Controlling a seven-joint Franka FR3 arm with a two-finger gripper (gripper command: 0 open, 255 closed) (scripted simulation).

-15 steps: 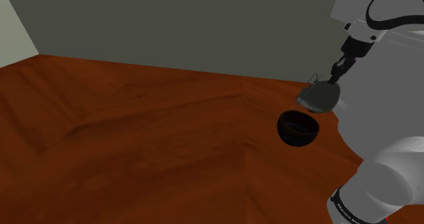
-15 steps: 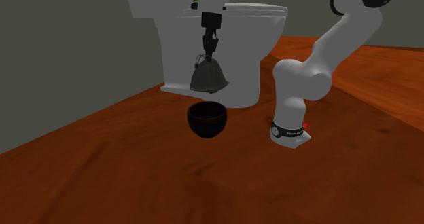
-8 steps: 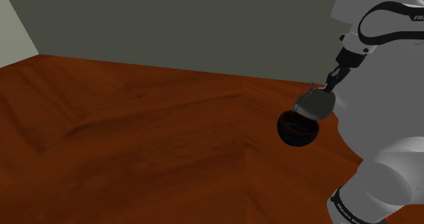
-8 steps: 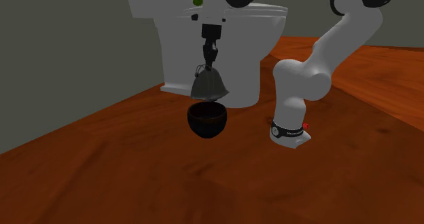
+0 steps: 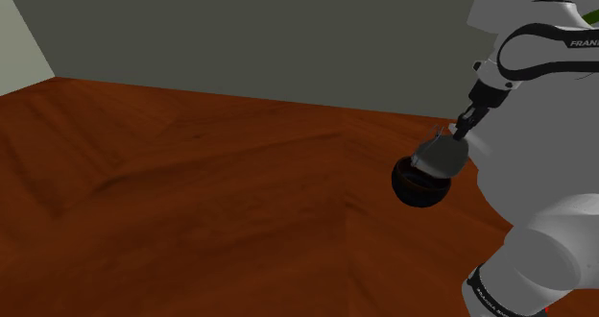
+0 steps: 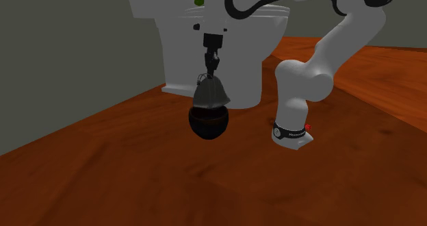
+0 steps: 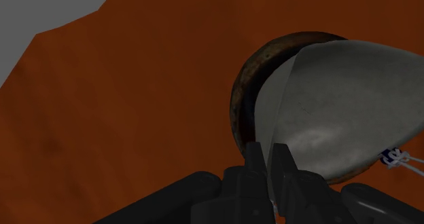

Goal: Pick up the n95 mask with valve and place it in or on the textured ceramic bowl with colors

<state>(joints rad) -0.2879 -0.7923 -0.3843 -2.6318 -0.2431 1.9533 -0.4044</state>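
My black gripper point(image 5: 460, 130) point(image 6: 211, 68) point(image 7: 269, 163) is shut on the edge of the grey cup-shaped mask point(image 5: 439, 156) point(image 6: 210, 93) point(image 7: 340, 107). The mask hangs from the fingers right over the dark round bowl point(image 5: 419, 186) point(image 6: 208, 122) point(image 7: 250, 73) and its lower part reaches the bowl's rim. The bowl stands on the reddish-brown wooden floor. In the wrist view the mask covers most of the bowl's opening, leaving a brown speckled crescent of rim; a bit of strap point(image 7: 397, 157) shows at the mask's edge.
A white toilet point(image 6: 226, 33) stands right behind the bowl and the gripper in the second exterior view. The arm's white base point(image 6: 294, 132) sits on the floor beside it. A grey wall point(image 5: 250, 32) bounds the wooden floor point(image 5: 192, 209) at the back.
The gripper has come down and shifted over the bowl with the mask in it; the mask, earlier hanging above and beside the bowl, now meets its rim.
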